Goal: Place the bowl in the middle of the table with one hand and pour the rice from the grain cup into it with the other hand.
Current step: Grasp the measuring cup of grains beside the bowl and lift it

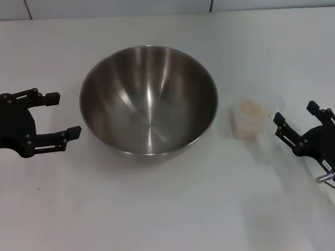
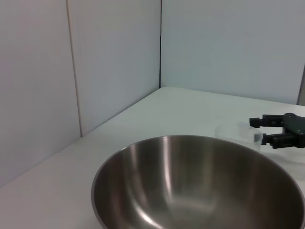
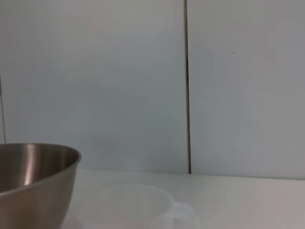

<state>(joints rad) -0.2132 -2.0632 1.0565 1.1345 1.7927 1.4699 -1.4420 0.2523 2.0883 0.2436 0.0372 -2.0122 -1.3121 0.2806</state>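
The stainless-steel bowl (image 1: 149, 99) sits mid-surface (image 1: 163, 214) between the spread left hand (image 1: 59, 116) and spread right hand (image 1: 295, 117); the rice-filled (image 1: 250, 111) grain cup (image 1: 249, 119) stands just beside the right hand.

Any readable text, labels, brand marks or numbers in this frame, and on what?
None readable. The bowl, grain cup, table, left gripper and right gripper show no legible marking in any view.

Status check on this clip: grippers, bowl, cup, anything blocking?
Left gripper open, just left of the bowl. Right gripper open beside the grain cup, rice inside. Bowl empty, mid table. Nothing blocking.
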